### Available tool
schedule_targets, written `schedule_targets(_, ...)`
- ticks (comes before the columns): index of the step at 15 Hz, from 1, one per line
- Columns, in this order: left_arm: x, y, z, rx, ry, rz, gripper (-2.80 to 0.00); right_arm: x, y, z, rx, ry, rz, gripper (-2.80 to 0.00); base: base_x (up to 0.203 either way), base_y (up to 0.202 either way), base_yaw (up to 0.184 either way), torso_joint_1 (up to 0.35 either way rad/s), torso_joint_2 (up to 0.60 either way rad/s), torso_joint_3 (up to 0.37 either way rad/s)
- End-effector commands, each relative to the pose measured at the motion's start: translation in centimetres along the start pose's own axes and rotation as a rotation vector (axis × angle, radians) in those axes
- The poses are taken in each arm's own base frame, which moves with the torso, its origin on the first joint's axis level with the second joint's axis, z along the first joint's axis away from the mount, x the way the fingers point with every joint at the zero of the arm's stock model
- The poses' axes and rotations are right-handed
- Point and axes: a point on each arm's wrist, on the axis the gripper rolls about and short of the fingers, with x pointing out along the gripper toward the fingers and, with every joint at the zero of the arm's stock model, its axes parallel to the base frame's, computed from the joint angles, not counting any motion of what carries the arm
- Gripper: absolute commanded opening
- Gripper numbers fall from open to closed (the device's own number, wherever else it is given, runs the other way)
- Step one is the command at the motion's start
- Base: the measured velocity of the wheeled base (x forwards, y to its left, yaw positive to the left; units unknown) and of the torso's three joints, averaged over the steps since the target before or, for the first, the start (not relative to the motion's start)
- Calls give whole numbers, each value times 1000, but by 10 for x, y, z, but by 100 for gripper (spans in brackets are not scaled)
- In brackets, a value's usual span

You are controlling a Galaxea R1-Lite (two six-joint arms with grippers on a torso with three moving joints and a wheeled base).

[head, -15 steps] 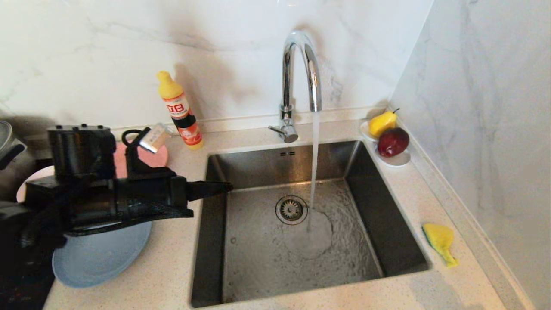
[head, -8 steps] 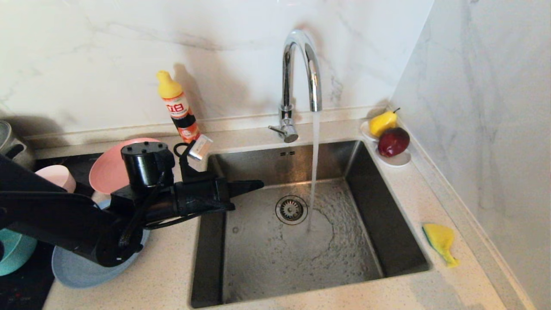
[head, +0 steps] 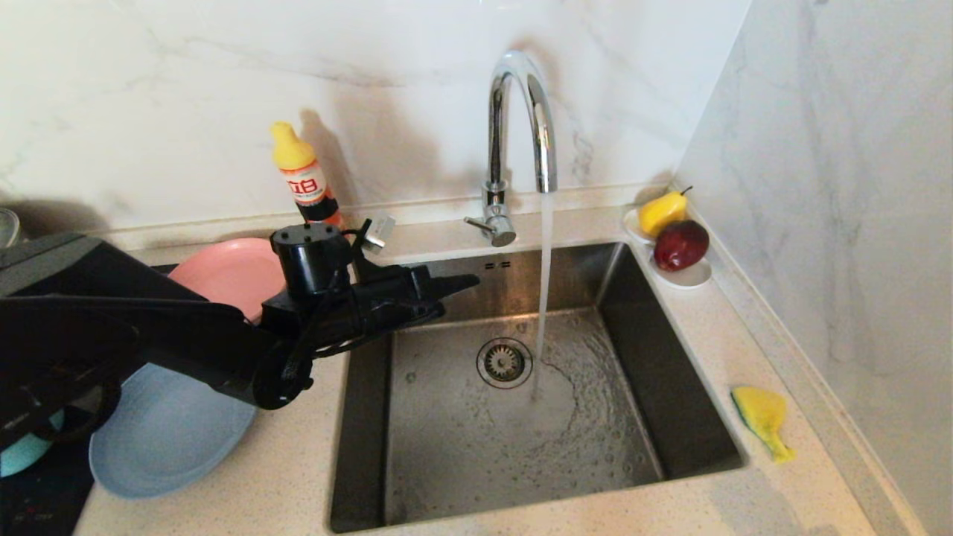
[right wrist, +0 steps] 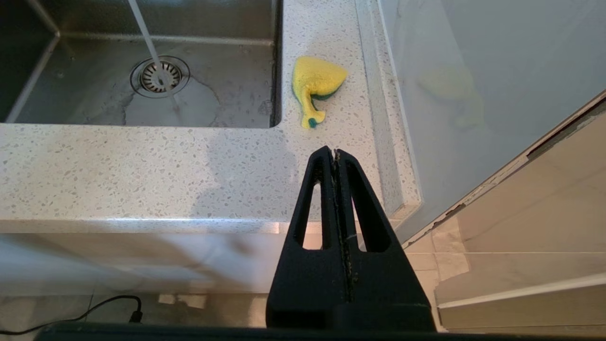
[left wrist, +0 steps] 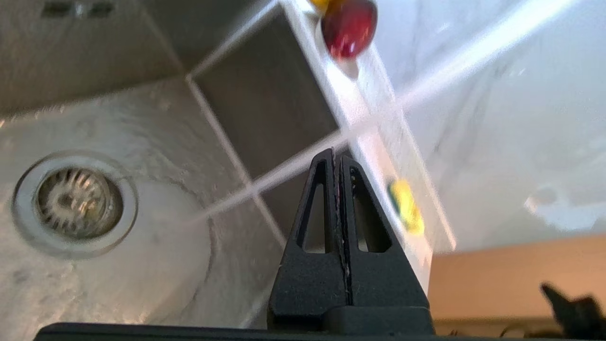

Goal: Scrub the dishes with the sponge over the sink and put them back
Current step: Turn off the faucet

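Nearest the robot, the right gripper [right wrist: 335, 152] hangs parked off the front edge of the speckled stone table [right wrist: 142, 166], jaws pressed together on nothing. Just beyond it on the table, beside the sink's right rim, lies the sponge [head: 761, 417]: a crumpled yellow pad with a thin green scouring edge, soft, light and probably wet, so it should squash under a pinch; its thicker body looks a better hold than its twisted tail. On the left, the light blue plate [head: 171, 439] and, farther back, the salmon-pink plate [head: 231, 272] look like matte plastic, stiff, light and likely slippery once wet; their thin rims offer the hold. The left gripper [head: 469, 281] reaches over the sink [head: 670, 387], jaws shut and empty. Water runs from the chrome tap [head: 521, 112] onto brushed steel.
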Motion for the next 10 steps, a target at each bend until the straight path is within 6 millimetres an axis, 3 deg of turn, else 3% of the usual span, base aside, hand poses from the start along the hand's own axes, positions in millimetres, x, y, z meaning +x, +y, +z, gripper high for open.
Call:
schedule_targets(1,12,9,2,-12,-15,-5,-280,0,0,0,-1,1,1,-280,0,0,0,0,0,0)
schedule_targets(5,29,23,8,-32,-92,47,-280,0,0,0,-1,0,1,-280,0,0,0,0,0,0)
schedule_targets(10,35,17,28,-73,-155,15,-280,0,0,0,-1,0,1,-280,0,0,0,0,0,0)
